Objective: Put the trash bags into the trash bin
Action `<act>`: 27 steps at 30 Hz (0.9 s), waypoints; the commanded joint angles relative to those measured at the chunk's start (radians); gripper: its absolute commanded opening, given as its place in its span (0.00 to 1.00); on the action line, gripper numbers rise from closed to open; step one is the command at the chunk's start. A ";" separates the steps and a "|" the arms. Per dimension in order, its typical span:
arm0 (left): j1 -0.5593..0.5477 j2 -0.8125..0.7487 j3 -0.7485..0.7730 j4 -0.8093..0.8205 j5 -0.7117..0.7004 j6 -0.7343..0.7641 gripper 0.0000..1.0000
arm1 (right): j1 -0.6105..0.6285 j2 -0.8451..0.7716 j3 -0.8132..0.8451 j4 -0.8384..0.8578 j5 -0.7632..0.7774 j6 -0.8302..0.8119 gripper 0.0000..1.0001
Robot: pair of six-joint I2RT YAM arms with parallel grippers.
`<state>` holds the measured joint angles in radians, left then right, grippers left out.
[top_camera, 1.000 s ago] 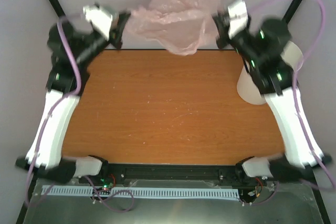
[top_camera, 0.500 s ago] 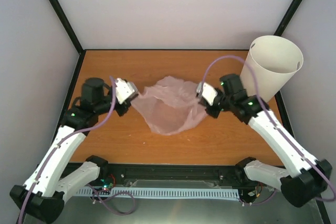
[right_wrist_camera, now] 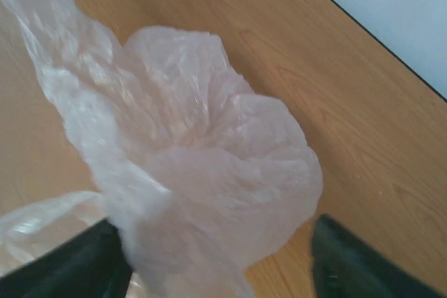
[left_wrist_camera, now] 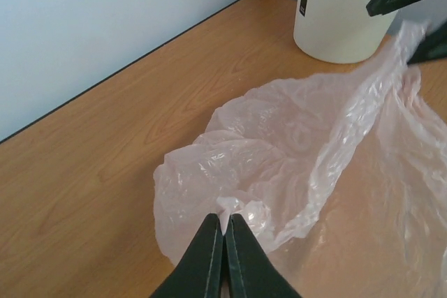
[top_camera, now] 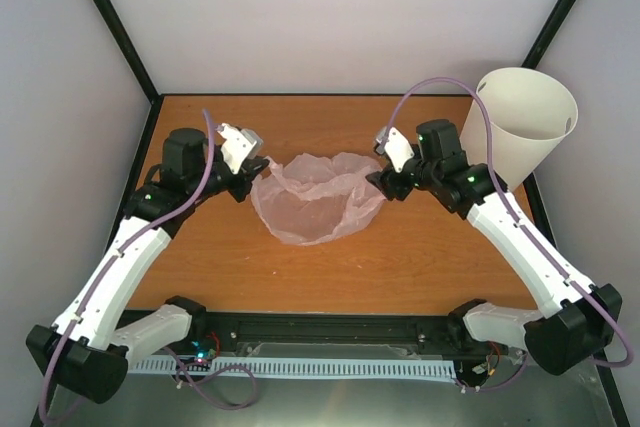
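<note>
Fingers (left_wrist_camera: 207, 259) of the left pincer (left_wrist_camera: 223, 232) are pressing flat together, nipping a small tuft at the near edge of the thin, translucent pale pink plastic bag (top_camera: 315, 202). The left arm (top_camera: 120, 257) is reaching forward from the near left corner, bending at the elbow and turning its wrist inward toward the bag.

The right pincer (right_wrist_camera: 209, 239) is standing with its jaws well apart. The bag's other end is bunching up between them, and I cannot tell whether either finger is touching it. The right arm (top_camera: 520, 237) is stretching forward and leftward from the near right corner, its wrist pointing at the bag's right edge.

The overhead view is showing what the wrist cameras are not: the bag is lying as a crumpled open loop on the orange wooden worktop (top_camera: 330, 267), between the two pincers. The plain white round plastic bin (top_camera: 520, 132) is standing upright at the far right corner, just behind the right wrist and apart from the bag. Only the left wrist view is showing the closed grip itself.
</note>
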<state>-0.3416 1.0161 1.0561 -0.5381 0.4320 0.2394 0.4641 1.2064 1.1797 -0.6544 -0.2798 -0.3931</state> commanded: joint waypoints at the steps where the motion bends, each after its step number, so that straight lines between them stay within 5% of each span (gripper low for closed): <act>1: 0.002 -0.031 0.028 0.038 -0.001 -0.122 0.01 | -0.048 -0.041 -0.067 -0.017 0.024 0.159 0.78; 8: 0.017 -0.040 -0.010 0.043 -0.009 -0.152 0.01 | -0.110 -0.154 -0.269 -0.120 -0.244 0.163 0.83; 14: 0.050 -0.034 -0.031 0.058 -0.005 -0.181 0.01 | -0.113 -0.107 -0.309 -0.056 -0.267 0.180 0.80; 17: 0.067 -0.037 -0.042 0.067 0.006 -0.196 0.01 | -0.113 -0.105 -0.314 0.003 -0.268 0.160 0.61; 23: 0.105 -0.039 -0.033 0.040 -0.021 -0.213 0.01 | -0.113 -0.056 -0.191 -0.076 -0.266 0.158 0.04; 27: 0.116 0.049 0.090 0.031 -0.071 -0.230 0.01 | -0.116 0.053 0.051 -0.093 -0.203 0.185 0.03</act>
<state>-0.2379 0.9955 1.0164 -0.5140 0.4103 0.0425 0.3534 1.1843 1.0237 -0.7578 -0.5293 -0.2256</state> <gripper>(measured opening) 0.009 0.031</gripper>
